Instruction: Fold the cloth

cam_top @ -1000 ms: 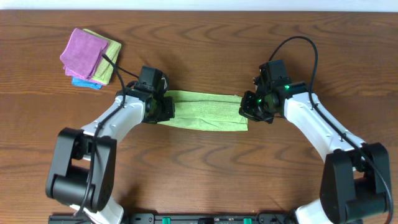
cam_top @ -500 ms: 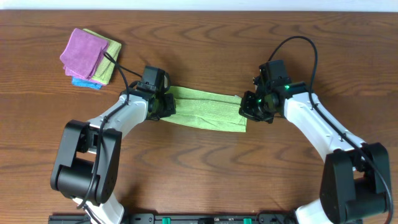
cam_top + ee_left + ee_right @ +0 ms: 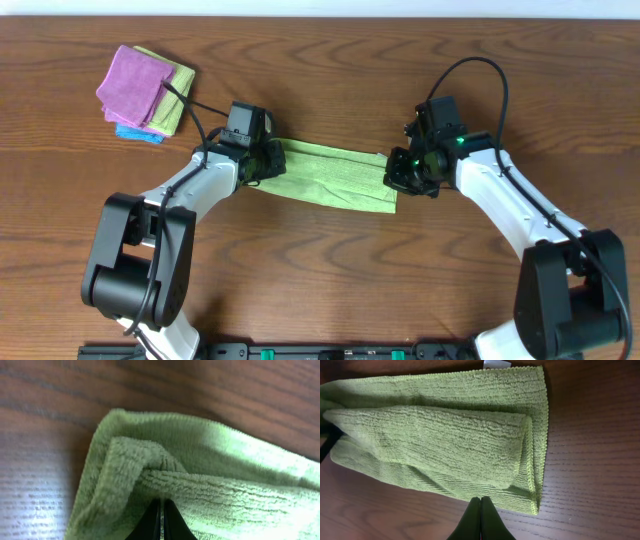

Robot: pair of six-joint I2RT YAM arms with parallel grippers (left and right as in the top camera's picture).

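- Cloth [image 3: 330, 175]: green, folded into a long narrow strip, lying on the brown wooden table [image 3: 320, 270] about midway across. It slants a little, from far on the left to nearer on the right.
- We see the left gripper [image 3: 266, 167] at the strip's left end. In its wrist view the fingers are pressed together on a raised pucker of the cloth [image 3: 200, 475], which bunches up toward the tips [image 3: 160, 515].
- The right gripper [image 3: 393, 180] sits at the strip's right end. In its own view the fingers are together, their tips [image 3: 480, 510] held above the near hem of the cloth [image 3: 435, 440]. No fabric is caught between them.
- In that view we see an upper layer resting on a wider lower one, and a small white label [image 3: 496, 364] at the far edge.
- At the far left, well apart from the strip, lies a pile of cloths [image 3: 140, 88]: pink on top, yellow-green under it, blue at the bottom.
- A black cable runs from the left arm across that pile's near edge.
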